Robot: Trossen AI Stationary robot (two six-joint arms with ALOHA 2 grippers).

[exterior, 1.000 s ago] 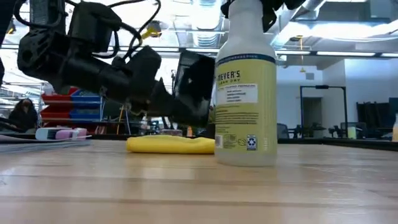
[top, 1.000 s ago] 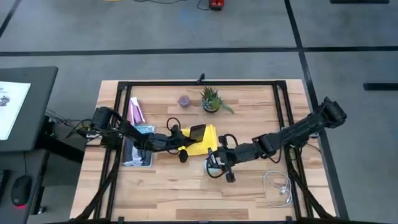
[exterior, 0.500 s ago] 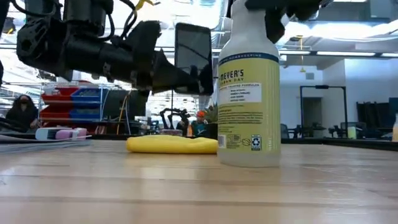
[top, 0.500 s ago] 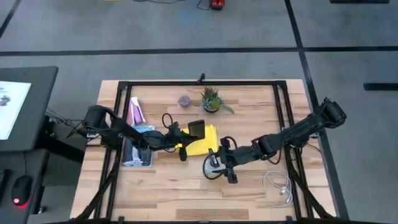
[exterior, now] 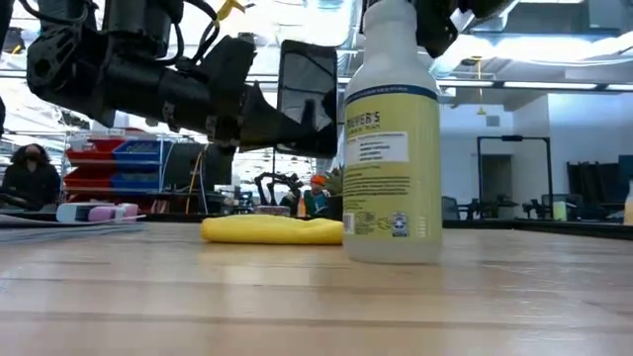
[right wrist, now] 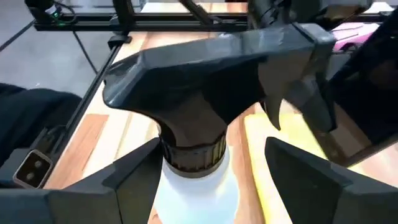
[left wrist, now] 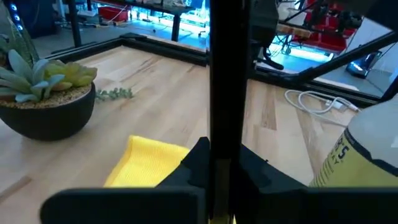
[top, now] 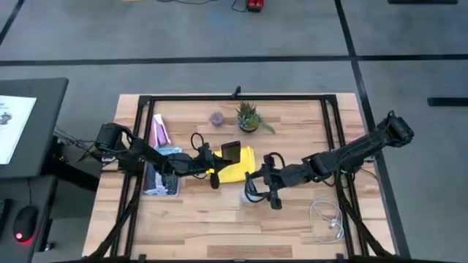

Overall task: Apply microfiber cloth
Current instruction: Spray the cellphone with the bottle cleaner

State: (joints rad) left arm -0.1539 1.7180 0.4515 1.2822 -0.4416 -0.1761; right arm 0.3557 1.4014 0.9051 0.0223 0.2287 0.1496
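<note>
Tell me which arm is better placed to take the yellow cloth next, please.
Probably the right. The left hand is shut on the phone, held above the microfiber cloth. The right hand sits around the spray bottle beside the cloth, looking open.

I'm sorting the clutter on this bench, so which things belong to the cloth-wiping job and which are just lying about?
In the job:
microfiber cloth, flat on the table
black smartphone, held up by the left gripper
spray bottle, its neck between the right gripper fingers

Lying about:
potted succulent
white cable
pink packet
</note>
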